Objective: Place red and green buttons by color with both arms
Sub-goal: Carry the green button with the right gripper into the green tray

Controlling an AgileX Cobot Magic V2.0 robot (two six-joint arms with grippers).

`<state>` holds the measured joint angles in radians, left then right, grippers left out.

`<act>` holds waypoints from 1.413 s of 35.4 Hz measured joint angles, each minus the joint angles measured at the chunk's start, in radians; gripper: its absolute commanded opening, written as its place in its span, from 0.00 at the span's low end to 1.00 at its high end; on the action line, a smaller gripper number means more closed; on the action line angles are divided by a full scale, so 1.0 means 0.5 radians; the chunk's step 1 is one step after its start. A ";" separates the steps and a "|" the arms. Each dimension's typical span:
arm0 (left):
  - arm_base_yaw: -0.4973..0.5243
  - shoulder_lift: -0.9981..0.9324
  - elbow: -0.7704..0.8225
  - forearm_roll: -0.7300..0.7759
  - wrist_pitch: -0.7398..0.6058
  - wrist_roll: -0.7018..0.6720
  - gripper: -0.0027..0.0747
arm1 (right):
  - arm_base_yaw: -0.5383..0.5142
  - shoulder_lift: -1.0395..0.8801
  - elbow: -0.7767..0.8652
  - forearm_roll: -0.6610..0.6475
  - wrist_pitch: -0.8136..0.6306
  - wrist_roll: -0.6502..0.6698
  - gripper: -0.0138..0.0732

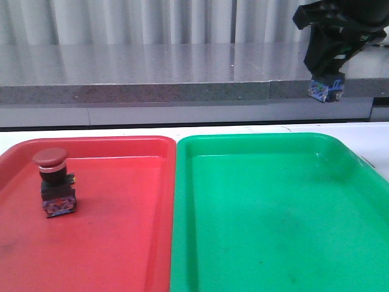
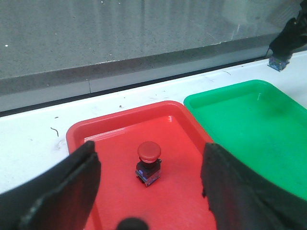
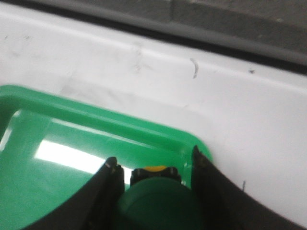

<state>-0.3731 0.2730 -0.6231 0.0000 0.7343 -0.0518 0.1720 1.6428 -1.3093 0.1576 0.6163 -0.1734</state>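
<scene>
The red button (image 1: pixel 53 182) stands upright in the left part of the red tray (image 1: pixel 121 243); it also shows in the left wrist view (image 2: pixel 149 163). My left gripper (image 2: pixel 151 184) is open and empty above the red tray, its fingers apart and well back from the red button. My right gripper (image 1: pixel 326 91) is high at the far right, shut on the green button (image 3: pixel 158 203); only the button's bluish base (image 1: pixel 326 90) shows in the front view. It hangs above the far right corner of the green tray (image 1: pixel 273 231).
The two trays lie side by side on a white table (image 1: pixel 364 131). A grey ledge (image 1: pixel 152 91) runs along the back. In the right wrist view the green tray's corner (image 3: pixel 182 139) lies under the fingers, with bare white table beyond.
</scene>
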 measured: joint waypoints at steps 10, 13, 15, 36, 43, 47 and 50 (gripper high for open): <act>0.000 0.000 0.000 0.000 0.000 0.000 0.60 | 0.322 -0.300 0.711 0.000 -0.354 -0.043 0.32; 0.000 0.000 0.000 0.000 0.000 0.000 0.60 | 0.375 -0.271 0.817 0.003 -0.458 -0.060 0.32; 0.000 0.000 0.000 0.000 0.000 0.000 0.60 | 0.394 -0.225 0.839 0.003 -0.492 -0.072 0.32; 0.000 0.000 0.000 0.000 0.000 0.000 0.60 | 0.394 -0.020 0.841 0.003 -0.670 -0.077 0.66; 0.000 0.000 0.000 0.000 0.000 0.000 0.60 | 0.394 -0.041 0.841 0.003 -0.665 -0.077 0.68; 0.000 0.000 0.000 0.000 0.000 0.000 0.60 | 0.394 -0.131 0.841 0.003 -0.601 -0.077 0.68; 0.000 0.000 0.000 0.000 0.000 0.000 0.60 | 0.394 -0.248 0.841 0.003 -0.529 -0.077 0.68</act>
<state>-0.3731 0.2730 -0.6231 0.0000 0.7343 -0.0518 0.3690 1.5190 -0.8885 0.1591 0.3518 -0.2120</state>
